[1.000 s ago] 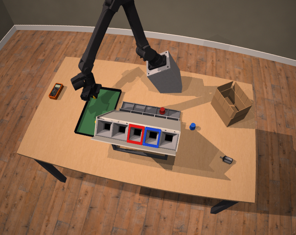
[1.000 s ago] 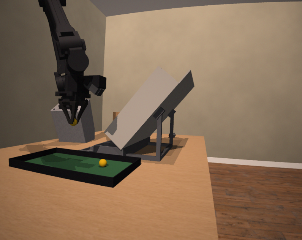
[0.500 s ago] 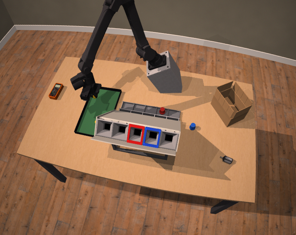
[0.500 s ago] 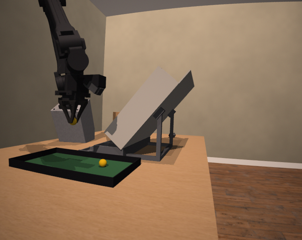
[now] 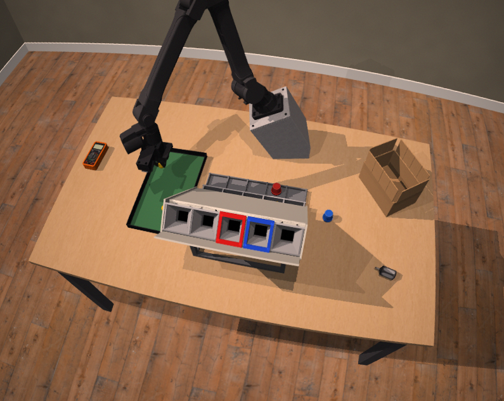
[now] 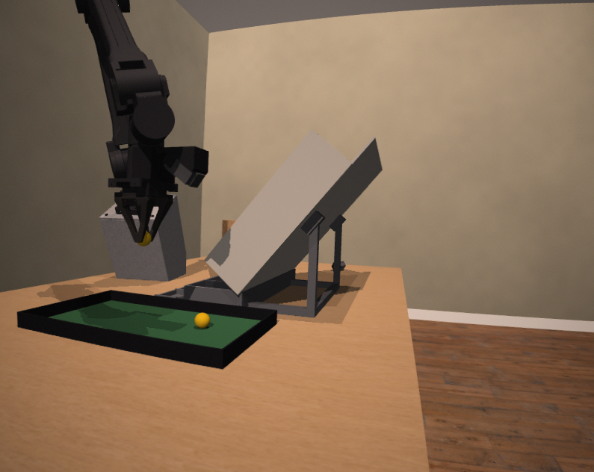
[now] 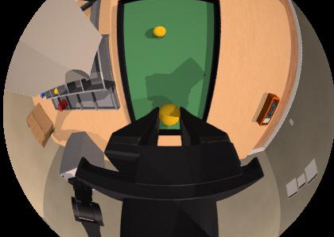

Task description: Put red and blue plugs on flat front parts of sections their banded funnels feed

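My gripper (image 5: 160, 164) (image 6: 143, 240) (image 7: 169, 114) is shut on a yellow marble, high above the green tray (image 5: 191, 165) (image 6: 226, 334) (image 7: 171, 57). Another yellow marble (image 6: 202, 320) (image 7: 159, 31) lies in the tray. The red plug (image 5: 276, 188) (image 7: 62, 105) stands on the front part of the fourth section from the left in the top view. A yellow marble (image 7: 56, 91) lies in the sections behind it; I cannot tell which section. The blue plug (image 5: 328, 216) (image 7: 42, 95) stands on the table beside the sections. The red-banded funnel (image 5: 222, 228) is third from left, the blue-banded funnel (image 5: 246, 233) fourth.
The sloping cover (image 5: 243, 203) (image 6: 282, 203) (image 7: 56, 37) rises beside the tray and hides the pipes. An orange multimeter (image 5: 95, 155) (image 7: 269, 109) lies beside the tray. An open cardboard box (image 5: 405, 198) (image 7: 40, 125) and a small scoop (image 5: 387, 272) are at the right in the top view.
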Robot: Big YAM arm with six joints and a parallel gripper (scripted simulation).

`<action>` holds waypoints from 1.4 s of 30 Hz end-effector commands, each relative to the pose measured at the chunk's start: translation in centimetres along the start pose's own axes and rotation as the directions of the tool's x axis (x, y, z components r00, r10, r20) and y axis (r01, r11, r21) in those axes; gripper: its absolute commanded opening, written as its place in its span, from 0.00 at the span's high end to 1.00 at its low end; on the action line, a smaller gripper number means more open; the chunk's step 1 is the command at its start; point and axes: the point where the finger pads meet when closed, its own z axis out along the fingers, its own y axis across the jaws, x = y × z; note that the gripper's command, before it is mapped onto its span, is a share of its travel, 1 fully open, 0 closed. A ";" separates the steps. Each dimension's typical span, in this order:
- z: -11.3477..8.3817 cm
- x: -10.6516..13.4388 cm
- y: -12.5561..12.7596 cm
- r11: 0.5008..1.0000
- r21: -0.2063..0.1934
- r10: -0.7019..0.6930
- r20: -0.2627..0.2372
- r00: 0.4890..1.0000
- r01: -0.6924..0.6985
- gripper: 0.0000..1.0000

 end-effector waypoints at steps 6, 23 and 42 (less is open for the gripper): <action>-0.8 -0.7 -0.8 1.000 0.013 0.016 0.011 1.000 -0.016 1.00; -2.8 -1.6 1.3 1.000 0.023 0.010 0.027 1.000 -0.011 1.00; -6.6 -2.8 10.4 1.000 0.007 0.003 0.008 1.000 -0.003 1.00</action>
